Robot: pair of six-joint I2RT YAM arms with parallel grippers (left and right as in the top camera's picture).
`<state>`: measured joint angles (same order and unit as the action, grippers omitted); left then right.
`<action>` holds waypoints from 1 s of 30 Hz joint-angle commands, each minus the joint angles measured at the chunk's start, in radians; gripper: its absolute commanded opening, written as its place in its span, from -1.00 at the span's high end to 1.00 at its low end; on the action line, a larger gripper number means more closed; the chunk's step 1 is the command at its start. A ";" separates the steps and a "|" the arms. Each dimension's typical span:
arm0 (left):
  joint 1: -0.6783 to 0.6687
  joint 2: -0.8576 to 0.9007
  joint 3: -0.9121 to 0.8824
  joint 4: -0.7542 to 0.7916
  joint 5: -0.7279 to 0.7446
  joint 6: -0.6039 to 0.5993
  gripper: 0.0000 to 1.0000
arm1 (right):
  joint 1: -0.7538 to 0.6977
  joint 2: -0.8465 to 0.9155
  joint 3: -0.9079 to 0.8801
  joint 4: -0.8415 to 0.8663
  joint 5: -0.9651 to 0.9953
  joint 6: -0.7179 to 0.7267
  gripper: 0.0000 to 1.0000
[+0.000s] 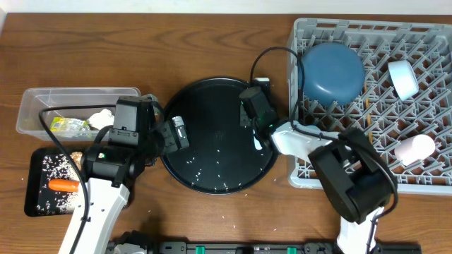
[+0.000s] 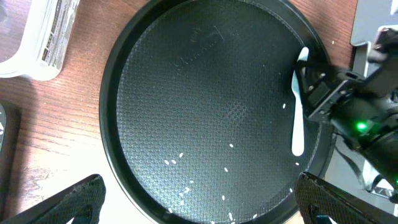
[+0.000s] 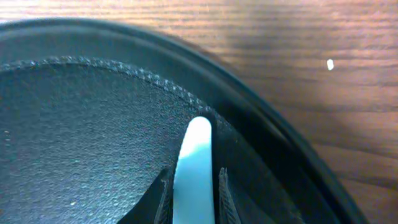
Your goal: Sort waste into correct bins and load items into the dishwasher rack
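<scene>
**Wood table (image 1: 176, 42): knife pickup, slip risk**

Right gripper (image 3: 194, 177) straddles the white knife (image 2: 298, 124), 1 finger each side, with the knife's end poking out ahead of the fingertips. Can't tell if they pinch it or just flank it. The knife lies flat on the round black tray (image 1: 212, 106), with the raised rim just beyond the hand. Left gripper (image 2: 199, 186) is spread wide and empty.

Risks: a shallow hold on a slick handle could let the knife pivot or drop short of the dishwasher rack (image 1: 367, 27). The fingers may also catch the rim and drag the tray.
</scene>
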<state>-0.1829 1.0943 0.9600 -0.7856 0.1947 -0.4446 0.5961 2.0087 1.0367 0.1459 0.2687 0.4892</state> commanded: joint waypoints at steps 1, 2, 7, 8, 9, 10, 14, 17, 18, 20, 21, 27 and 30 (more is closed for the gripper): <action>0.005 0.003 0.011 -0.003 -0.013 0.006 -0.96 | 0.006 0.022 -0.004 0.014 0.012 0.003 0.61; 0.005 0.003 0.011 -0.003 -0.013 0.006 -0.96 | 0.005 0.027 -0.004 0.017 0.013 0.003 0.61; 0.005 0.003 0.011 -0.003 -0.013 0.006 -0.95 | 0.005 0.049 -0.003 0.042 0.012 0.003 0.53; 0.005 0.003 0.011 -0.003 -0.013 0.006 -0.96 | 0.005 0.052 -0.004 0.049 0.012 0.003 0.47; 0.005 0.003 0.011 -0.003 -0.013 0.006 -0.96 | 0.005 0.053 -0.004 0.056 0.012 0.003 0.39; 0.005 0.003 0.011 -0.003 -0.013 0.006 -0.96 | 0.006 0.053 -0.004 0.064 0.012 0.003 0.31; 0.005 0.003 0.011 -0.003 -0.013 0.006 -0.96 | 0.006 0.053 -0.004 0.109 0.012 0.003 0.24; 0.005 0.003 0.011 -0.003 -0.013 0.006 -0.96 | 0.006 0.053 -0.004 0.129 0.012 0.003 0.25; 0.005 0.003 0.011 -0.003 -0.013 0.006 -0.96 | 0.005 0.053 -0.004 0.132 0.014 0.003 0.25; 0.005 0.003 0.011 -0.003 -0.013 0.006 -0.95 | 0.005 0.053 -0.004 0.137 0.028 0.003 0.25; 0.005 0.003 0.011 -0.003 -0.013 0.006 -0.96 | 0.005 0.053 -0.003 0.143 0.037 0.003 0.25; 0.005 0.003 0.011 -0.003 -0.013 0.006 -0.96 | 0.005 0.053 -0.004 0.146 0.042 0.003 0.30; 0.005 0.003 0.011 -0.003 -0.013 0.006 -0.96 | 0.005 0.055 -0.004 0.142 0.042 0.003 0.34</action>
<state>-0.1829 1.0943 0.9600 -0.7860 0.1947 -0.4446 0.5987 2.0529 1.0367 0.2890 0.2886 0.4889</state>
